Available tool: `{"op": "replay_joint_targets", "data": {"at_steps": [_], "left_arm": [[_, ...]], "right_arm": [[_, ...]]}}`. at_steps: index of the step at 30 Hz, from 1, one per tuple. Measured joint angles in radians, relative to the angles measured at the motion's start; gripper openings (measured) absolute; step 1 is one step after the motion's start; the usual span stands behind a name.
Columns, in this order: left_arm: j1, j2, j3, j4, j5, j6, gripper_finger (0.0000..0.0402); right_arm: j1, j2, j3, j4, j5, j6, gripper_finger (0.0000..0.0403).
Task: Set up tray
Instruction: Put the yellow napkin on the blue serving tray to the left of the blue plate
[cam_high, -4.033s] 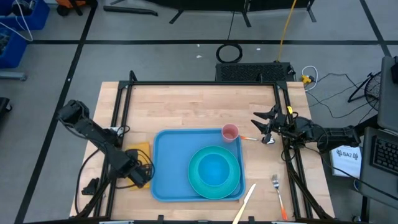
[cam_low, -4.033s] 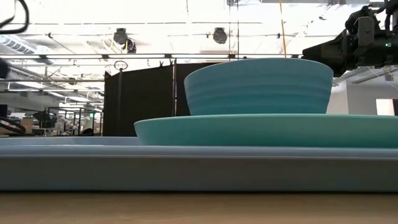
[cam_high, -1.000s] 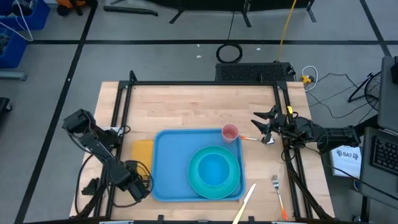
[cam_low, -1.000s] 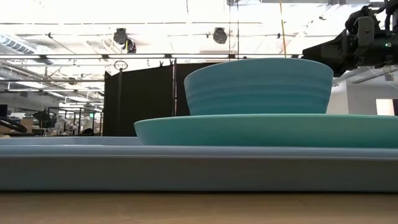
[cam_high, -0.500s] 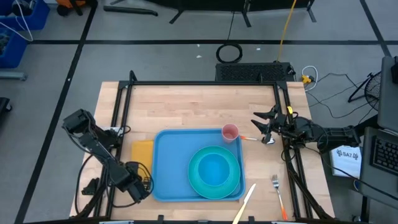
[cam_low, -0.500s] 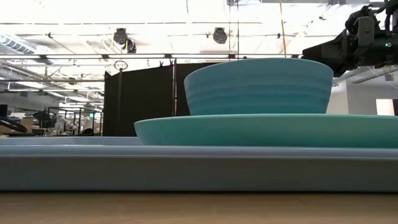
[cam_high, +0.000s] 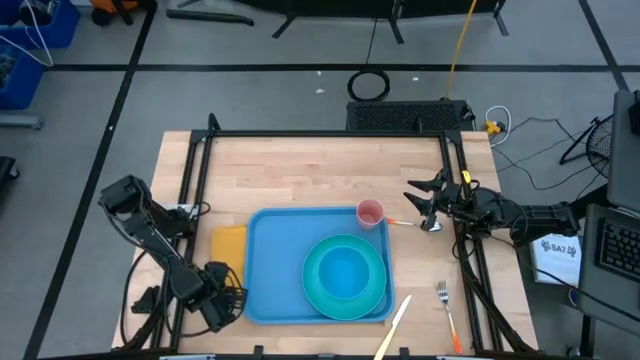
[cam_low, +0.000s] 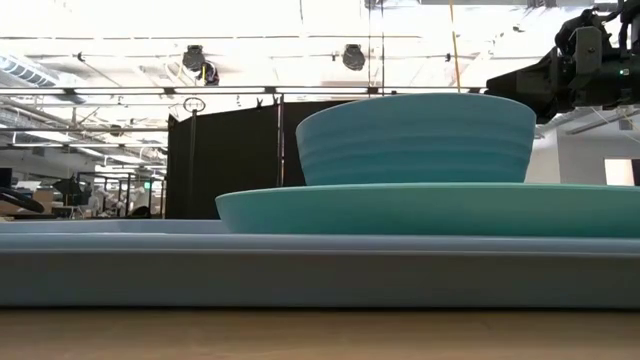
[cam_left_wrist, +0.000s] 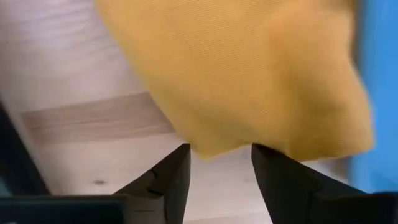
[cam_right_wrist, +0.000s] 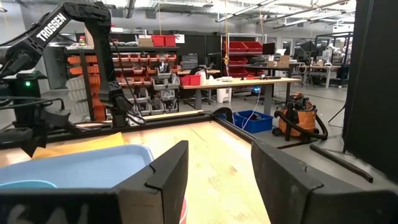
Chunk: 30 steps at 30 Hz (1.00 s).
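two parted fingers of the left gripper sit at the napkin edge, holding nothing; lift clear without snagging cloth.

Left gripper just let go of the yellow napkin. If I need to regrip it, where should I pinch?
Probably the near corner of the napkin, which lies flat beside the tray. Come in low from the table's front edge, where the left gripper sits, fingers open astride that corner.
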<state>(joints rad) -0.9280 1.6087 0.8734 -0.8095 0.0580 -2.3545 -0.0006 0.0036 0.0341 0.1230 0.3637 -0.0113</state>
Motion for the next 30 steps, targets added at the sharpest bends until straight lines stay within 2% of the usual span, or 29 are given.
{"op": "replay_joint_targets", "data": {"at_steps": [9,14,16,22,30], "left_arm": [[-0.041,0.008,0.000,-0.012,-0.026,-0.002,0.0162],[-0.050,0.008,0.000,0.006,-0.143,0.030,0.0165],[-0.050,0.009,0.000,0.007,-0.159,0.048,0.0165],[-0.048,0.071,0.006,0.008,-0.097,0.046,0.0165],[-0.048,0.119,0.011,0.008,-0.075,0.038,0.0151]], "right_arm": [[0.000,0.000,0.000,0.000,0.000,0.000,0.0167],[0.000,0.000,0.000,0.000,0.000,0.000,0.0167],[0.000,0.000,0.000,0.000,0.000,0.000,0.0167],[0.000,0.000,0.000,0.000,0.000,0.000,0.0167],[0.000,0.000,0.000,0.000,0.000,0.000,0.0167]]}}
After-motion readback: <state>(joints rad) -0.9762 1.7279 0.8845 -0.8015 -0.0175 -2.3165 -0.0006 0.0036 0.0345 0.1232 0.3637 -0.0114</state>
